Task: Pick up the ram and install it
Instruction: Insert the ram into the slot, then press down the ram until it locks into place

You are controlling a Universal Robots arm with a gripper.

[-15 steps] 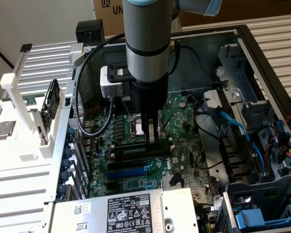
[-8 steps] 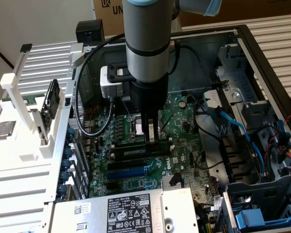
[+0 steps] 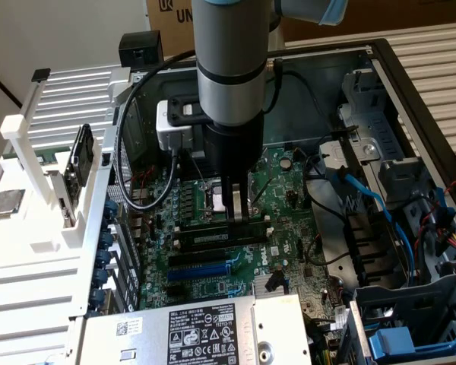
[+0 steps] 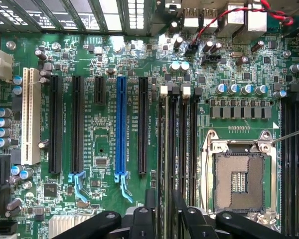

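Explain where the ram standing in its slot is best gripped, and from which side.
Pinch the ram on its two flat faces near the middle of its upper long edge, coming straight down from above the motherboard. It stands on edge with its lower edge in a slot, so probably only that top strip is free.

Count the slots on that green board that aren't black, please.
2. A white slot stands at the end of the row; a blue slot lies between black slots. Others may be hidden.
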